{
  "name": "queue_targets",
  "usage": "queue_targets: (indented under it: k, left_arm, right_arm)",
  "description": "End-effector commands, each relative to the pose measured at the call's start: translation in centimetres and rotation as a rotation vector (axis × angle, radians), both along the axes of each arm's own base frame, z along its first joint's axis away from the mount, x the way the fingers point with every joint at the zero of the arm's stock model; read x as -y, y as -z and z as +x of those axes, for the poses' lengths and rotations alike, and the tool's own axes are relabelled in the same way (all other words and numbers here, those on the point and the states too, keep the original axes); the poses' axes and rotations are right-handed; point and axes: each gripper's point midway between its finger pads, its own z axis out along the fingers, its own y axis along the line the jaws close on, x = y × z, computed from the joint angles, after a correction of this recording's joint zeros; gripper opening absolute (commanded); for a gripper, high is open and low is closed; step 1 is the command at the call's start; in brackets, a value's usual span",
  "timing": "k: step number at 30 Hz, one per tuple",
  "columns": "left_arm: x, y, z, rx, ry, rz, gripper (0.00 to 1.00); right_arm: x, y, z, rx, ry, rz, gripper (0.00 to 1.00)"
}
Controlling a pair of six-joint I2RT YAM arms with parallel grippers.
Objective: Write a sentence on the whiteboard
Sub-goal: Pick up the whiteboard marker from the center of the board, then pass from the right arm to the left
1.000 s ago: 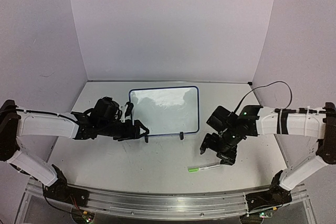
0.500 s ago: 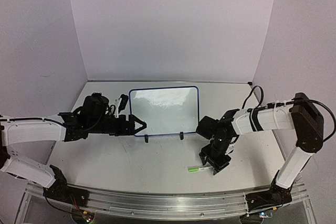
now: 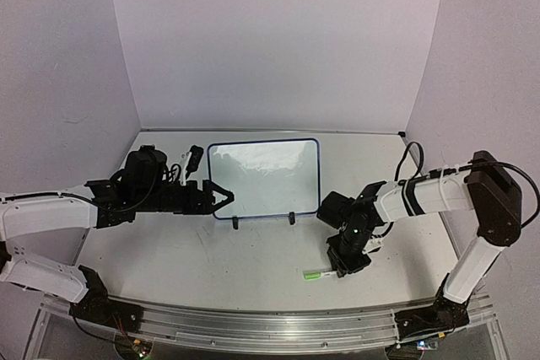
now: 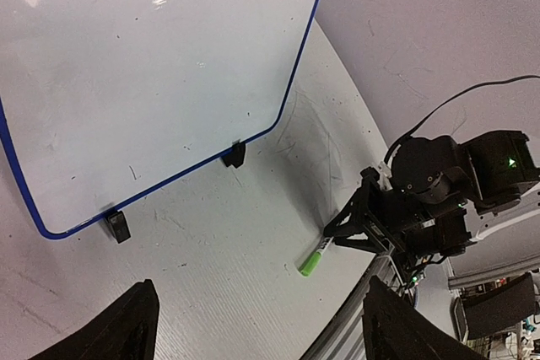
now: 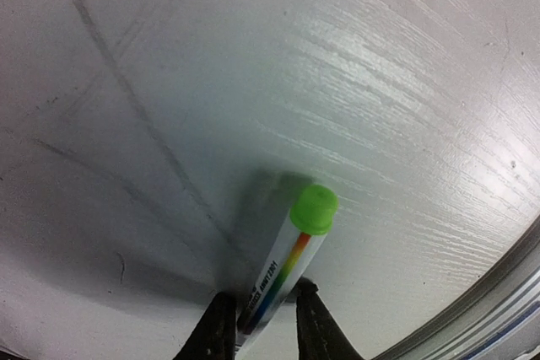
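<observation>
scene: i see a white table [image 3: 211, 267] with two arms reaching in from the near edge.
whiteboard: the whiteboard [image 3: 263, 179] sits at the middle of the table toward the back wall, long side facing me.
whiteboard look: white face with glare, thin blue frame [image 4: 299, 65], two black clip feet [image 4: 118, 227] along the near edge.
left claw: the left gripper [image 3: 224, 200] is wide open and holds nothing. it points at the board's near left corner, just beside it; i can't tell if it touches.
left wrist view: both fingers [image 4: 126, 326] show at the bottom corners, far apart, with the board and table between them.
pen: a white pen [image 5: 287, 267] with a green cap [image 5: 314, 208] and a rainbow label lies on the table, near the front edge, right of centre, well apart from the board.
right claw: the right gripper [image 3: 340, 265] is down on the pen, still open around the barrel. its fingers [image 5: 221, 326] stand on both sides behind the cap, with a gap between the pen and the right-hand finger.
pen contact: the cap end rests on the table and points away from the right claw.
</observation>
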Motion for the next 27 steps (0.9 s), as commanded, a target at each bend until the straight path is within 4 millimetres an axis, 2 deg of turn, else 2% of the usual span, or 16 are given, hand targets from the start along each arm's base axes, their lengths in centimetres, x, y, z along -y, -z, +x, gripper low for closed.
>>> queue_targets:
  k: [1,6,12,15,17,19,22,24,27]
  left_arm:
    - [0.0,-1.0,-0.4,0.030,0.019,-0.016,0.85]
    - [0.2,-0.9,-0.3,0.027,0.024,-0.012,0.85]
    - [0.3,-0.7,0.2,0.027,0.007,-0.001,0.86]
    - [0.5,-0.5,0.7,0.019,-0.007,0.006,0.86]
    - [0.9,-0.3,0.9,0.005,-0.004,-0.001,0.86]
    - [1.6,-0.5,0.9,-0.003,0.014,-0.033,0.86]
    - [2.8,-0.7,0.8,-0.029,0.047,-0.086,0.86]
    - [4.2,-0.6,0.5,-0.038,0.085,-0.090,0.86]
    - [7.5,-2.0,-1.0,-0.016,0.200,-0.155,0.86]
  right_arm:
    - [0.8,0.9,0.7,0.050,0.043,-0.038,0.22]
    - [0.5,-0.2,1.6,0.104,0.023,-0.024,0.16]
    - [0.5,-3.6,3.8,0.261,-0.053,0.007,0.01]
    - [0.7,-5.2,4.7,0.344,-0.098,0.013,0.00]
    - [0.2,-6.4,5.8,0.426,-0.189,0.023,0.00]
    - [-1.1,-8.5,7.6,0.552,-0.340,0.045,0.00]
    - [-5.1,-13.8,10.8,0.852,-0.647,0.113,0.00]
    - [-7.5,-17.2,11.8,1.032,-0.825,0.148,0.00]
    - [-9.6,-21.3,12.4,1.243,-0.945,0.181,0.00]
